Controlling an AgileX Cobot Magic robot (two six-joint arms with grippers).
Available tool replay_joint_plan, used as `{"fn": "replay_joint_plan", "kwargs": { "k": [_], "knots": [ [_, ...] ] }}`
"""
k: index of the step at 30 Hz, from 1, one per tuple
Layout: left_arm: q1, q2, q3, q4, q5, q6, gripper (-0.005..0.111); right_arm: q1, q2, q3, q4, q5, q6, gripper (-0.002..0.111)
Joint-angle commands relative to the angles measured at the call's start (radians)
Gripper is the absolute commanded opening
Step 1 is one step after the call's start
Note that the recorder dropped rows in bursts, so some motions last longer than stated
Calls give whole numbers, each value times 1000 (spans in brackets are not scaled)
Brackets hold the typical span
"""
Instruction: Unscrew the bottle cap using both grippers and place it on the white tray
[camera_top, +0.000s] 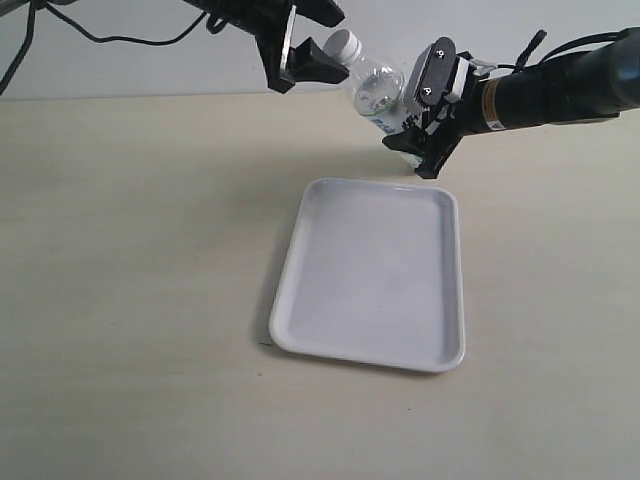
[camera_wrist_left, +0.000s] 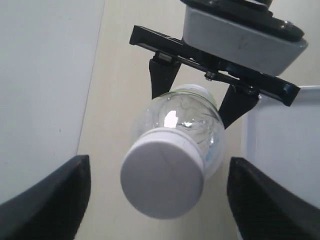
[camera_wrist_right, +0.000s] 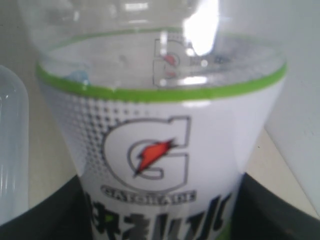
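Cataloguing from the cap outward:

Bottle cap (camera_wrist_left: 162, 172): white and round, seated on the neck of the bottle (camera_wrist_left: 192, 125), up in the air over the far side of the table (camera_top: 130, 260). No gap shows at the neck, so unscrewing looks not yet begun.

Bottle: clear and tilted, with its cap end pointing at the left end effector (camera_top: 322, 42).

Right end effector (camera_top: 408, 128): pinching the bottle's labelled lower body, one dark finger on each side in the left wrist view.

Left end effector: spread wide. Its fingers (camera_wrist_left: 47, 200) flank the cap with clear space on both sides and touch nothing.

Progress: the bottle is lifted and presented, and the cap is lined up between open jaws. Closing on the cap, twisting it off, carrying it over and releasing it are all left to do.

White tray (camera_top: 300, 235): flat on the table and bare, below the bottle and nearer the camera. Its far rim lies near the right end effector but apart from it.

Room: the wall (camera_top: 150, 60) stands close behind the left end effector. Open table surrounds the tray on the other sides, and the way down from cap to tray looks unobstructed
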Motion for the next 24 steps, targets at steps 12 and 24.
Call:
{"fn": "replay_joint_plan", "kwargs": {
  "k": [12,24],
  "knots": [
    [-4,13,3,-41,39,-1,67,-1,-2,-7,11,14,-5,0],
    [-4,15,3,-61,37,-1,43,-1,-2,-7,11,16,-5,0]
  ]
}}
